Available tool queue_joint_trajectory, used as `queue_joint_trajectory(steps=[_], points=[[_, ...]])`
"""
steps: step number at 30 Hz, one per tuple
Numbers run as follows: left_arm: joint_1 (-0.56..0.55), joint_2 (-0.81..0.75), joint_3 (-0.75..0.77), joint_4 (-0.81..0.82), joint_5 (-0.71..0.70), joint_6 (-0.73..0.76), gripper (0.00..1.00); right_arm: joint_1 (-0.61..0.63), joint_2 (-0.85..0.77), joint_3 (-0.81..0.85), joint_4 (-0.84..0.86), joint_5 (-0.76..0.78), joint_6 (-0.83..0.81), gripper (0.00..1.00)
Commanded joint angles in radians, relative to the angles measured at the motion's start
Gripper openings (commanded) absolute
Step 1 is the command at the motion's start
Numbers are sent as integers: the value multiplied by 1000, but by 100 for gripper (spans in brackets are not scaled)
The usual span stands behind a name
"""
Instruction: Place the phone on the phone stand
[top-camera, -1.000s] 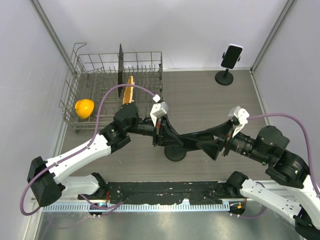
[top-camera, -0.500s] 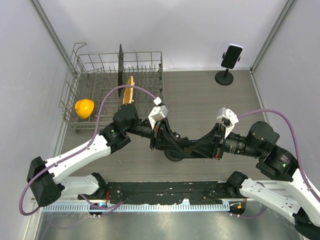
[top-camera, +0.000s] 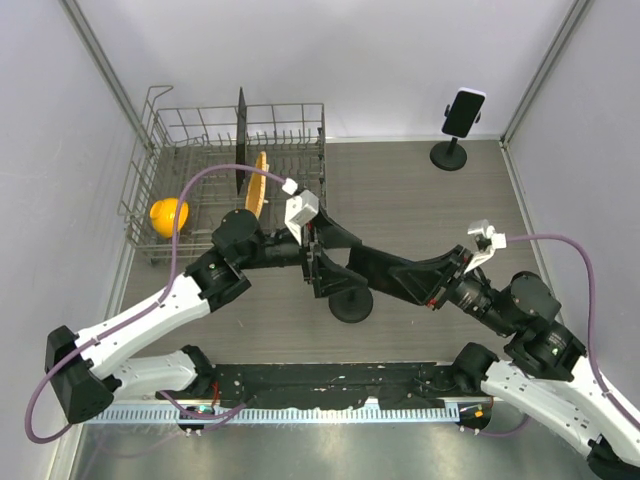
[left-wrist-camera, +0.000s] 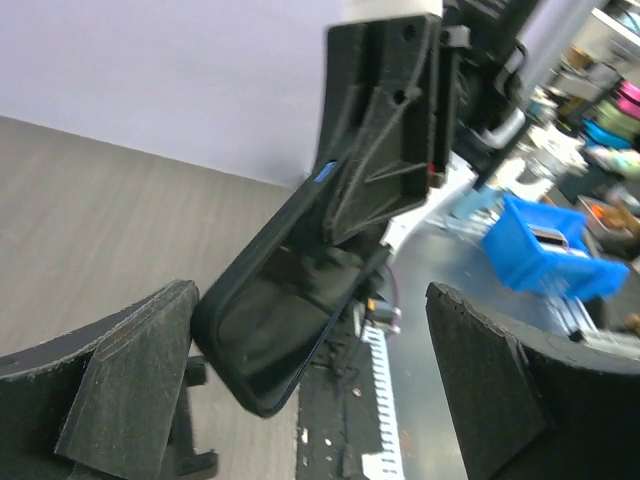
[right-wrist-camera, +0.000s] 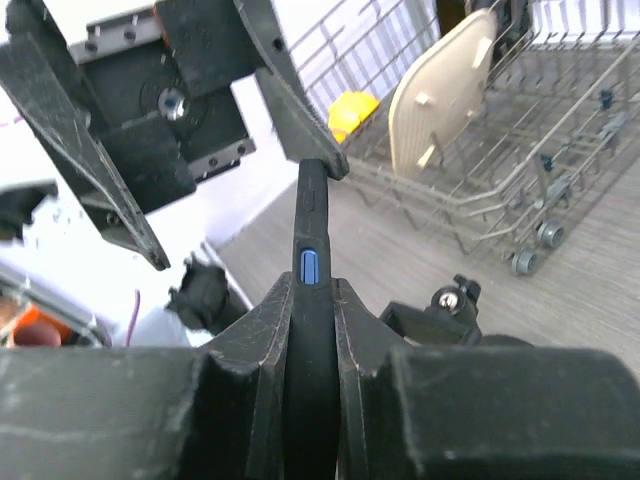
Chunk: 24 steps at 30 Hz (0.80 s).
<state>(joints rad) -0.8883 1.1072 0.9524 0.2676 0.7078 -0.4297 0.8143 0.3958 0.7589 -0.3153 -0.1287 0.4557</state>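
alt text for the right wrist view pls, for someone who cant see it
The right pincer clamps a dark phone edge-on, its blue side button facing the camera. Just beyond, the open left pincer straddles the phone's far end; a wire dish rack stands behind.

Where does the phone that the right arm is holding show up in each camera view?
Top external: phone near centre.
Left wrist: phone at centre, tilted, screen facing the camera.
Right wrist: phone at centre, edge-on, blue button showing.
Shared landmark: the open left end effector, flanking the phone's free end.
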Motion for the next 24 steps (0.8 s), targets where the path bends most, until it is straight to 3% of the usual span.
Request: queue_joint_trajectory(steps=[1,4,5,8,14,24], points=[[15,-41,5,4,-211,8,100,-6,-20,-33,353,261,168,0],[38,-32,0,4,-280,-40,100,-6,-55,-137,597,276,274,0],[57,-30,-6,33,-283,-61,100,-6,-57,-206,742,288,314,0],[92,-20,-43,158,-233,-164,100,-6,0,-268,937,298,397,0],[114,-13,-129,416,-146,-311,100,-6,164,-297,1186,202,472,0],[163,3,-173,677,-87,-478,67,-6,230,-377,1329,156,525,0]])
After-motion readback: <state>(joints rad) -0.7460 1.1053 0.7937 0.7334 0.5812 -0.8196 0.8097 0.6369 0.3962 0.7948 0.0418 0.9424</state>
